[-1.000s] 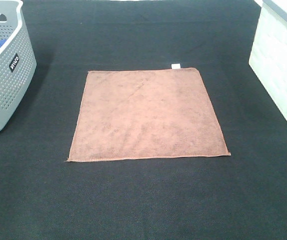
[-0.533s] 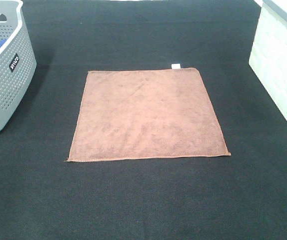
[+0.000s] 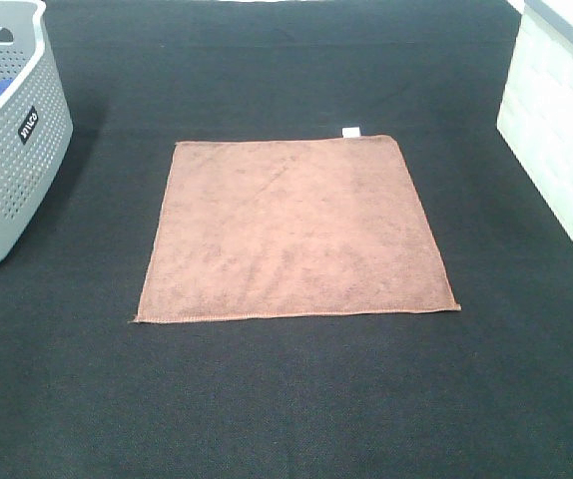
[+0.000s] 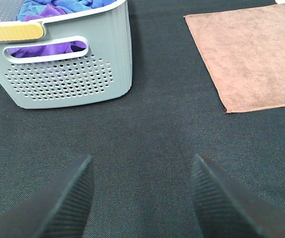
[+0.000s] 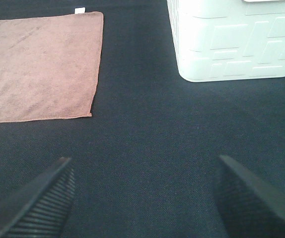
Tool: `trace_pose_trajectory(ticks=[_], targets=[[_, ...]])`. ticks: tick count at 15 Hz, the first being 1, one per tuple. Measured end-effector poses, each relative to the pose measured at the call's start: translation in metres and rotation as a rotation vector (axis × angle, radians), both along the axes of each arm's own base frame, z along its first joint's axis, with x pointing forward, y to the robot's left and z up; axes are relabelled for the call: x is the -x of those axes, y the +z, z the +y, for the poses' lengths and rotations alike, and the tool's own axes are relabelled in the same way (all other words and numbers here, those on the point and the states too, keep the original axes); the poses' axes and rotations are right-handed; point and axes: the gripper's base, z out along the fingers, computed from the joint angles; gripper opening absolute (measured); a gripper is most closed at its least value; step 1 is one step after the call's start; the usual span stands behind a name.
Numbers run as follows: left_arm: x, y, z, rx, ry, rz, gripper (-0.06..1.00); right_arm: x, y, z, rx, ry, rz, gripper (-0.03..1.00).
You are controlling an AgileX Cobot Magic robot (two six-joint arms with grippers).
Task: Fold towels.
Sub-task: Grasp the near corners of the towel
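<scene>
A square reddish-brown towel [image 3: 291,230] lies flat and unfolded in the middle of the black table, with a small white tag [image 3: 350,132] on its far edge. It also shows in the left wrist view [image 4: 254,52] and the right wrist view [image 5: 38,64]. Neither gripper shows in the exterior high view. My left gripper [image 4: 140,198] is open and empty over bare table, apart from the towel's near left corner. My right gripper [image 5: 145,198] is open and empty over bare table, apart from the towel's near right corner.
A grey perforated basket [image 3: 7,150] stands at the left, holding blue and purple cloths [image 4: 53,10]. A white bin [image 3: 556,130] stands at the right edge, and shows in the right wrist view [image 5: 232,39]. The table is covered in black fabric [image 3: 286,399].
</scene>
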Motion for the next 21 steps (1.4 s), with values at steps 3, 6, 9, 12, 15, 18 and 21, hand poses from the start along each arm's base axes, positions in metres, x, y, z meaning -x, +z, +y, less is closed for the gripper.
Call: trace_pose_trajectory(ticks=[3,6,9,12,15,18,21], targets=[[0.0000,0.0000,0.0000,0.000,0.000,0.000,0.56,0.0000,0.0000,0.0000,0.000,0.000,0.000,0.73],[0.0000,0.0000,0.0000,0.000,0.000,0.000,0.56,0.0000,0.0000,0.0000,0.000,0.000,0.000,0.73],[0.0000,0.0000,0.0000,0.000,0.000,0.000,0.56,0.0000,0.0000,0.0000,0.000,0.000,0.000,0.73],[0.0000,0.0000,0.0000,0.000,0.000,0.000,0.56,0.0000,0.0000,0.0000,0.000,0.000,0.000,0.73],[0.0000,0.0000,0.0000,0.000,0.000,0.000,0.56,0.0000,0.0000,0.0000,0.000,0.000,0.000,0.73],[0.0000,0.0000,0.0000,0.000,0.000,0.000,0.56,0.0000,0.0000,0.0000,0.000,0.000,0.000,0.73],[0.0000,0.0000,0.0000,0.000,0.000,0.000,0.56,0.0000,0.0000,0.0000,0.000,0.000,0.000,0.73]])
